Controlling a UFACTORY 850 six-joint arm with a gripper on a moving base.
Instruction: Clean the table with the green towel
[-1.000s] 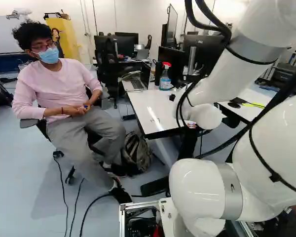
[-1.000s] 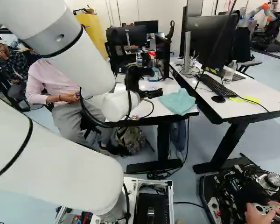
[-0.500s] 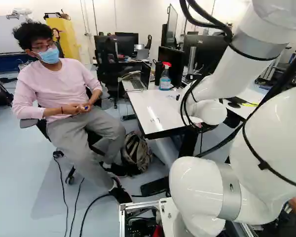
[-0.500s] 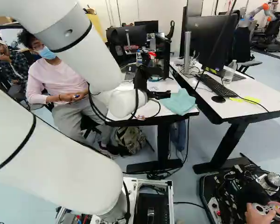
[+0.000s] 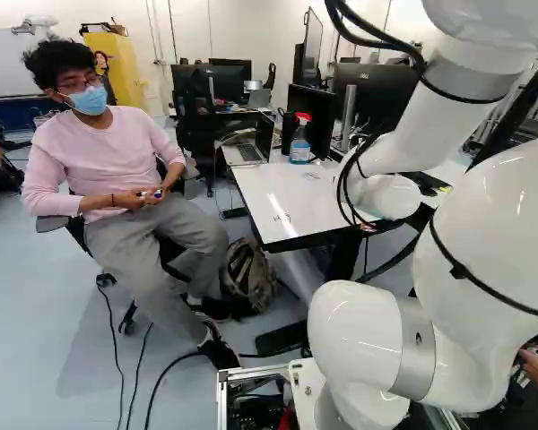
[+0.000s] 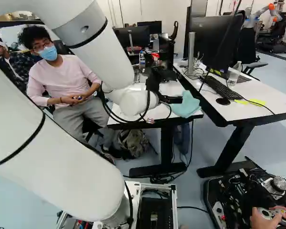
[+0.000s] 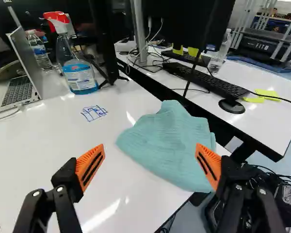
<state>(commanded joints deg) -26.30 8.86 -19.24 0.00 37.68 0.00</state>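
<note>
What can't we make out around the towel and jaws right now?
- Towel's underside: wrist view, hidden by its own cloth.
- Jaw-towel contact: wrist view, one of the jaws covers the spot.
- Meaning of blue marks: wrist view, too small.
- Part of table: left base view, behind arm.

Tool (image 6: 175, 99) now closer to the green towel (image 7: 167, 145)

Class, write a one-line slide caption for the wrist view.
Open gripper facing a rumpled blue-green towel at the edge of a white table, a blue drawing and spray bottle beyond.
</note>
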